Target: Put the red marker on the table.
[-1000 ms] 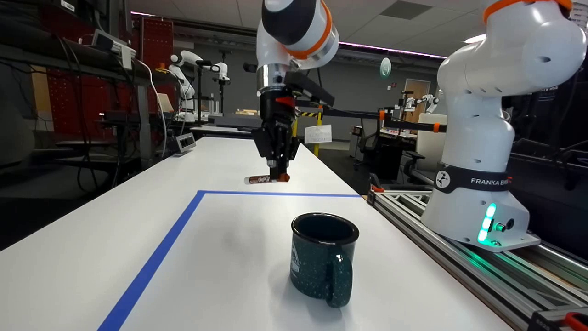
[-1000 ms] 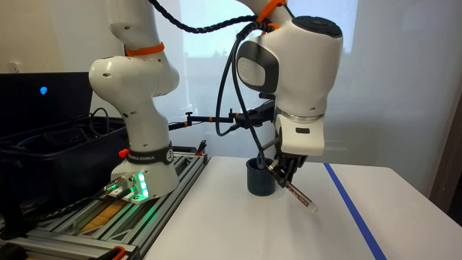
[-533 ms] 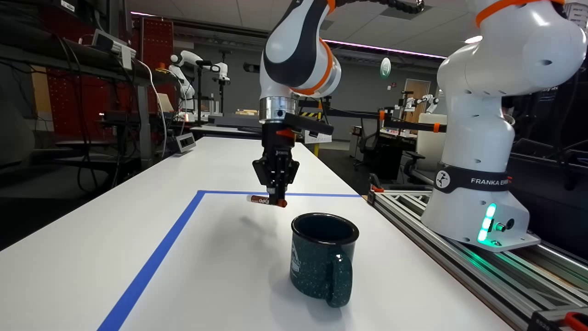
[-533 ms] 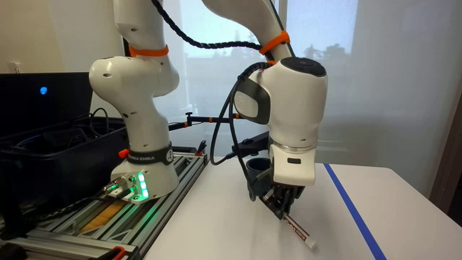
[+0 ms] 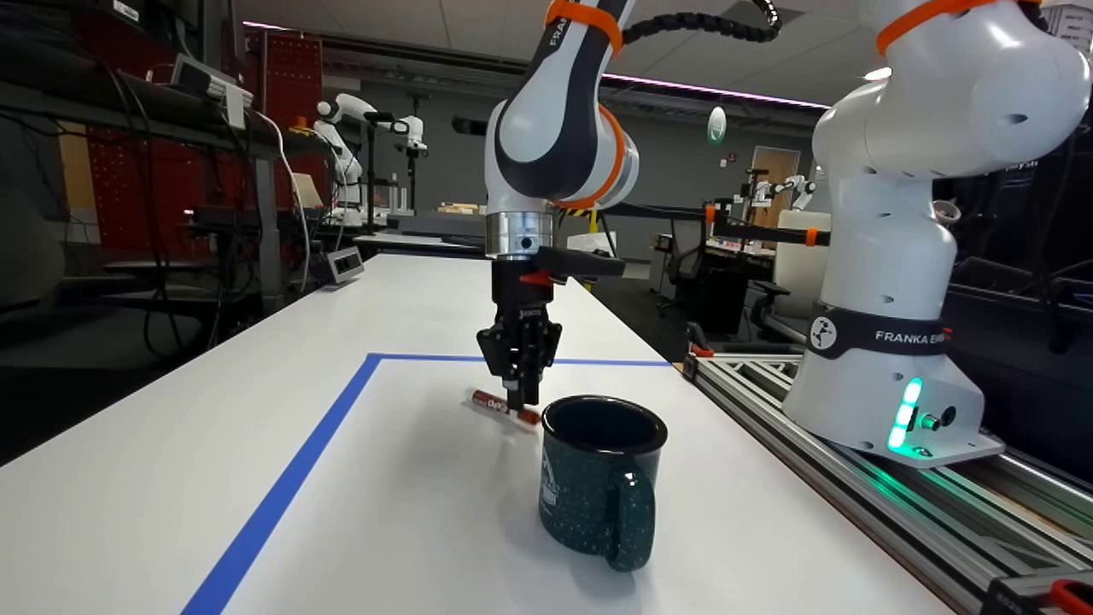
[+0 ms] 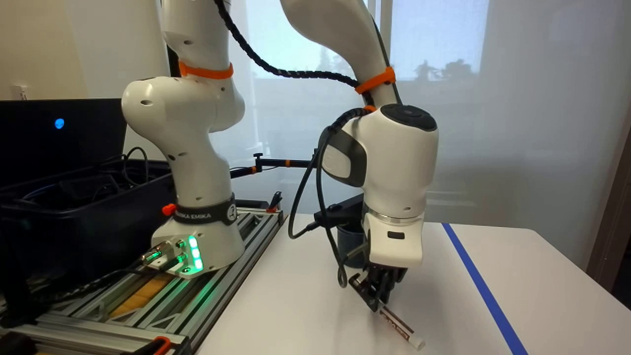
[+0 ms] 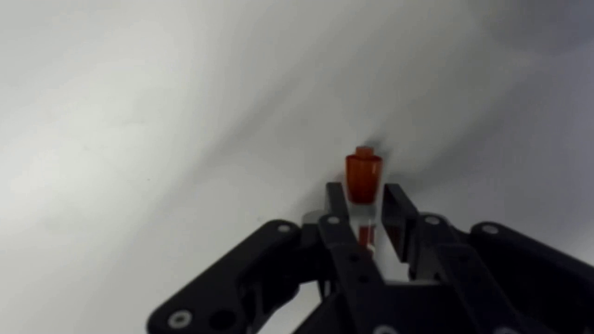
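Note:
The red marker [image 5: 493, 402] has a red cap and a white far end; in both exterior views it lies at or on the white table [image 5: 401, 478], its shadow close against it. It also shows in an exterior view [image 6: 397, 326]. My gripper [image 5: 523, 401] points down over the marker, its fingertips around the marker near the cap end. In the wrist view the gripper [image 7: 364, 195] is slightly open: the red cap [image 7: 363, 180] sits between the fingertips, with a narrow gap along the right finger. The marker's middle is partly hidden by the left finger.
A dark teal mug [image 5: 589, 487] stands close to the marker and gripper; in an exterior view the mug [image 6: 350, 249] is partly behind the arm. Blue tape [image 5: 290, 478] marks the table. The metal rail [image 5: 768, 427] with the robot base runs along one table edge.
My gripper has moved down towards the table with the marker, and nearer the mug. The marker has tilted and now lies close to its shadow. The fingers appear slightly loosened from it.

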Controlling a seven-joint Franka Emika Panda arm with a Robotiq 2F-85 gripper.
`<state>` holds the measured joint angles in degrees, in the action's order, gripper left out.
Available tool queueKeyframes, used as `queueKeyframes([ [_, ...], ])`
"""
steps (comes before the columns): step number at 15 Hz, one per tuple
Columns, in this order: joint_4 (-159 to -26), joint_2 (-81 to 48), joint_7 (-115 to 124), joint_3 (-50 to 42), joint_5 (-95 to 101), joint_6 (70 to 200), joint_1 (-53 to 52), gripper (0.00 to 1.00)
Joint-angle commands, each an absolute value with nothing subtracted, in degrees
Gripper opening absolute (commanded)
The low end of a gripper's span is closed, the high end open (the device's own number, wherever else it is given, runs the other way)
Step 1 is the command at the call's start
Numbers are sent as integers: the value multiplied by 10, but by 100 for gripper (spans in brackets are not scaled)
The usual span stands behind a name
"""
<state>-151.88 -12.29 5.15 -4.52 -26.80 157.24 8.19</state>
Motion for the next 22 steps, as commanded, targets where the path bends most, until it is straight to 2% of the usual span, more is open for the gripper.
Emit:
queueKeyframes([
  [1, -1541, -93, 62, -49, -234, 1563, 78, 59],
  [5, -1557, -11, 66, -40, -250, 1456, 81, 91],
  [7, -1551, 21, 59, -34, -282, 1352, 80, 100],
  [9, -1539, 63, 62, -43, -261, 1258, 74, 100],
  [14, -1513, 132, 73, -44, -202, 1164, 72, 100],
  [22, -1506, 133, 62, -46, -219, 1178, 66, 100],
])
